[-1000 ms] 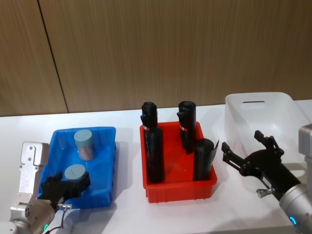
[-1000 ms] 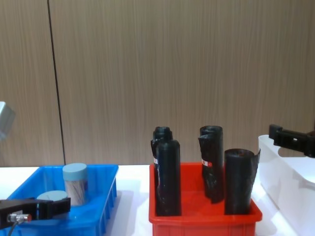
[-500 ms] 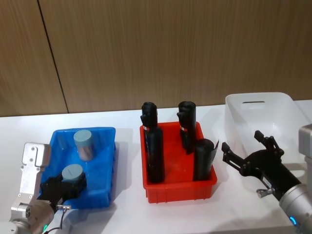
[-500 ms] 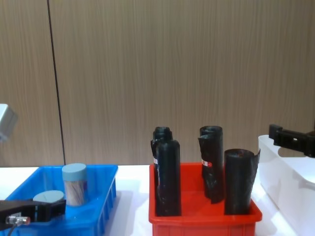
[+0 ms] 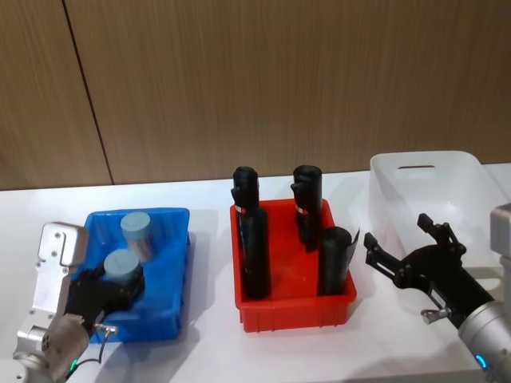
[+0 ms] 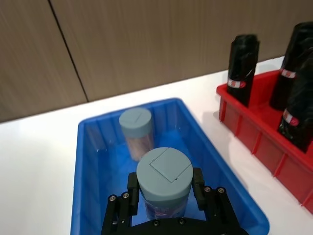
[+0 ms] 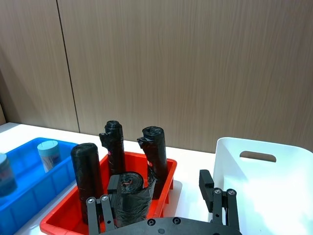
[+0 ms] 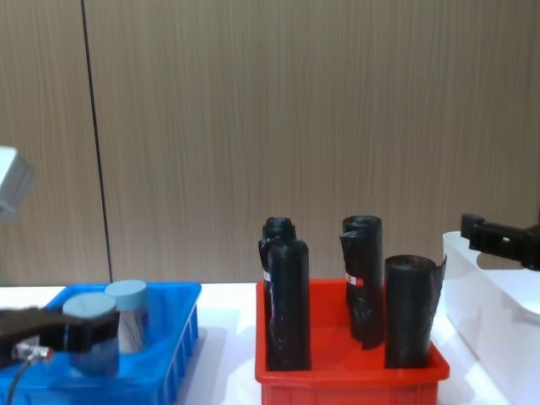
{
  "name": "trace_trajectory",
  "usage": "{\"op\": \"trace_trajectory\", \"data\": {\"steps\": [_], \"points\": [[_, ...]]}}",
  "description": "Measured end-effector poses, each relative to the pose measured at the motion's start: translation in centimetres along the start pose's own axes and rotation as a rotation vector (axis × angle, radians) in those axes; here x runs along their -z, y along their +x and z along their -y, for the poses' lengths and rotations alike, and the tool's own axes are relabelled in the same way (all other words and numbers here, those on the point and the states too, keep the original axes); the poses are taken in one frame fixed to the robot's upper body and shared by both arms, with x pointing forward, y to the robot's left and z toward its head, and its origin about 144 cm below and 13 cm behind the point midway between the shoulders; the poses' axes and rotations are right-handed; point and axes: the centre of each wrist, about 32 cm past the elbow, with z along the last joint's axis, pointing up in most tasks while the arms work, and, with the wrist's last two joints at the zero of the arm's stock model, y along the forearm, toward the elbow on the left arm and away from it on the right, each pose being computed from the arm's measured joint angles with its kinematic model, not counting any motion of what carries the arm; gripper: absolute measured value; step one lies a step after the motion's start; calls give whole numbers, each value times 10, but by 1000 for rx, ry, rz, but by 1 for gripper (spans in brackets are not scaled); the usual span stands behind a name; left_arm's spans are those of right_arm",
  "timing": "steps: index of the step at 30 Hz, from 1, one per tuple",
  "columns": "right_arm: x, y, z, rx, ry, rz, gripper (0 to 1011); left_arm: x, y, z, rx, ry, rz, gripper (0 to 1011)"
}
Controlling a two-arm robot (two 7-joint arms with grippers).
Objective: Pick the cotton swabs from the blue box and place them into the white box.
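Note:
My left gripper (image 6: 164,192) is shut on a cotton swab jar (image 6: 164,172) with a light blue lid, held upright a little above the floor of the blue box (image 6: 89,161). In the head view the held jar (image 5: 123,264) hangs over the near half of the blue box (image 5: 172,275). A second jar (image 5: 136,230) stands in the far part of the box, just behind the held one (image 8: 88,332). The white box (image 5: 435,190) stands at the far right. My right gripper (image 5: 397,236) hovers open in front of it, holding nothing.
A red bin (image 5: 292,308) with several tall black rolls (image 5: 254,251) stands between the blue box and the white box. Bare white table lies along the front edge, and a wooden wall closes the back.
My left gripper has lifted the jar up from the blue box's floor and slightly toward the second jar. The right arm has not moved.

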Motion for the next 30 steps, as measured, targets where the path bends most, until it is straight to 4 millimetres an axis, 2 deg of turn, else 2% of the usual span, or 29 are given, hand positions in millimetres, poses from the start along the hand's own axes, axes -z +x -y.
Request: {"op": "trace_trajectory", "data": {"steps": [16,30], "points": [[0,0,0,0,0,0,1001,-28,7,-8,152,-144,97,656],[0,0,0,0,0,0,1001,-49,18,-8,366,-223,128,654]]}}
